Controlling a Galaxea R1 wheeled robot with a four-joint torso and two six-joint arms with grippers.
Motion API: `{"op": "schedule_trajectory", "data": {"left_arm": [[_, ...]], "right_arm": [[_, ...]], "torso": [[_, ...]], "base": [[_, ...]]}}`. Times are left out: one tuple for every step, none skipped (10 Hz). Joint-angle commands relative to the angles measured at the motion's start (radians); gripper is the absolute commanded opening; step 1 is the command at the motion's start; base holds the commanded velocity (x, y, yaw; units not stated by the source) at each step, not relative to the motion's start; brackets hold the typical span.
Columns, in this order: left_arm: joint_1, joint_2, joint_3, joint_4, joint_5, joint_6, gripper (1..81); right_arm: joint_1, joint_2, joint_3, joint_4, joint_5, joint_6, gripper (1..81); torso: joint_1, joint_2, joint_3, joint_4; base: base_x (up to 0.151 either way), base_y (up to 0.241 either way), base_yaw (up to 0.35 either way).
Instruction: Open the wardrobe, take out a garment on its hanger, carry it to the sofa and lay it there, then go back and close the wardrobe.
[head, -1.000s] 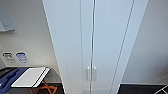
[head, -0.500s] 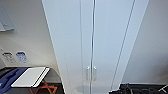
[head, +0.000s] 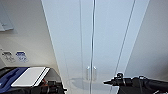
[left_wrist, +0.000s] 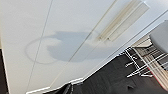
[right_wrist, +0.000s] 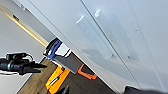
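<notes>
White doors face you: the wardrobe (head: 92, 37) stands shut straight ahead, its two small handles (head: 91, 73) side by side at the centre seam. Your right gripper (head: 106, 82) reaches in low, just right of those handles and apart from them (whether its fingers are spread or closed, I cannot tell). A blue-and-white case (head: 25, 77) sits at lower left.

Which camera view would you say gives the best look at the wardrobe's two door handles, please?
The right wrist view: the handles appear large and clearly raised from the closed wardrobe doors. The head view shows them small, near the centre seam; the left wrist view shows them pale and foreshortened.
</notes>
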Motion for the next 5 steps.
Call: {"op": "schedule_trajectory", "data": {"left_arm": [[-0.19,0.054,-0.087,-0.031,0.117,-0.015,81.1],[-0.213,0.09,-0.117,-0.038,0.123,-0.017,81.1],[-0.224,0.117,-0.132,-0.043,0.121,-0.017,81.1],[-0.236,0.145,-0.15,-0.043,0.117,-0.018,81.1],[-0.249,0.177,-0.17,-0.043,0.117,-0.018,81.1]], "right_arm": [[0.183,0.026,-0.028,0.02,-0.049,0.028,81.1],[0.205,0.05,-0.044,0.019,-0.057,0.034,81.1],[0.218,0.07,-0.06,0.017,-0.057,0.042,81.1],[0.229,0.087,-0.08,0.016,-0.057,0.046,81.1],[0.235,0.104,-0.101,0.022,-0.055,0.046,81.1]], "torso": [[0.0,0.0,0.0,0.0],[0.0,0.0,0.0,0.0],[0.001,0.001,0.0,0.0],[0.001,0.001,-0.001,0.0],[0.001,0.001,-0.001,0.0]], "base": [[0.0,0.0,0.0],[0.0,0.0,0.0],[0.0,0.0,0.0],[0.0,0.0,0.0],[0.0,0.0,0.0]]}}
